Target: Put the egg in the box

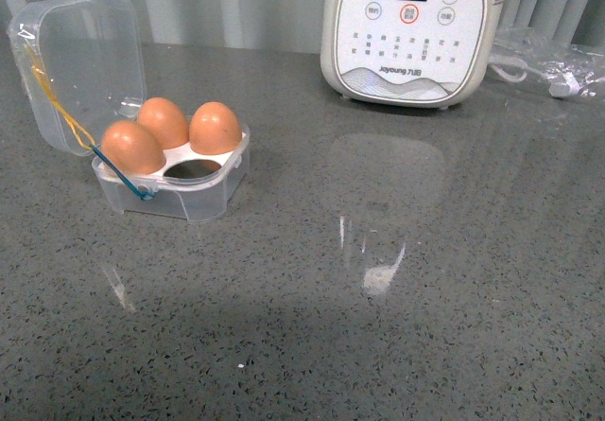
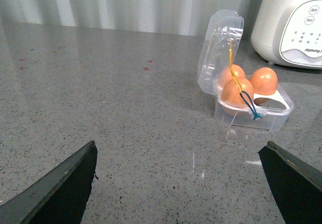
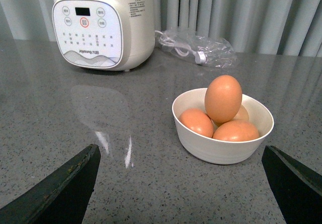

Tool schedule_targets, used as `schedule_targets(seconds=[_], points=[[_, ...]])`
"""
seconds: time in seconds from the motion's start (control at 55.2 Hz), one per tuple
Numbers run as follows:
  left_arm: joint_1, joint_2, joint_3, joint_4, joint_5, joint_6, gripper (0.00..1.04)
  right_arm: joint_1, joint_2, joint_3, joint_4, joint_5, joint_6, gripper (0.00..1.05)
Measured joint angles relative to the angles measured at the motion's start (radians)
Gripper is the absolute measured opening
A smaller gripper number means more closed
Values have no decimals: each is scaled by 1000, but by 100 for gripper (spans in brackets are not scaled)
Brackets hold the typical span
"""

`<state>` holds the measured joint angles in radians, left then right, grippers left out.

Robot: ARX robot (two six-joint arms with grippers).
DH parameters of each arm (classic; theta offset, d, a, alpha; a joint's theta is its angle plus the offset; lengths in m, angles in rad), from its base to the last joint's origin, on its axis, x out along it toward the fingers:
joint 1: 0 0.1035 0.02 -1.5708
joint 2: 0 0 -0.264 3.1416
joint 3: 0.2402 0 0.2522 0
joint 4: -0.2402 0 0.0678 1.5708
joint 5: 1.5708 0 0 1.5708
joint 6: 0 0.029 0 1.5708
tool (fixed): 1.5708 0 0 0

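- One white appliance point(image 1: 408, 33), at the back, a little right of centre.
- One clear box point(image 1: 203, 199), left, lid open: three eggs point(image 1: 216, 128) inside, one hole point(image 1: 194, 167) bare.
- One white bowl point(image 3: 221, 151): at least three eggs, top egg point(image 3: 223, 98) upright.
- Left gripper point(image 2: 179, 148) and right gripper point(image 3: 181, 149): both spread wide, holding nothing.

- Box point(image 1: 203, 203): clear, glossy plastic.
- Eggs point(image 1: 216, 128): smooth shells with a faint sheen.
- Countertop point(image 1: 425, 345): polished, reflective, speckled grey stone.
- Bowl point(image 3: 221, 153): smooth, white, matt.
- Appliance point(image 1: 406, 24): glossy white plastic.
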<state>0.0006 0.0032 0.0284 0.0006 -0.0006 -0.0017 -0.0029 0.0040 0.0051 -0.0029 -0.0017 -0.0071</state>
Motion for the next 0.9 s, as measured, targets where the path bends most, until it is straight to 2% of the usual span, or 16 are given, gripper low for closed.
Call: schedule_targets(seconds=[0.905], points=[[0, 0, 0, 0, 0, 0, 98, 0, 0, 0, 0, 0, 0, 98]])
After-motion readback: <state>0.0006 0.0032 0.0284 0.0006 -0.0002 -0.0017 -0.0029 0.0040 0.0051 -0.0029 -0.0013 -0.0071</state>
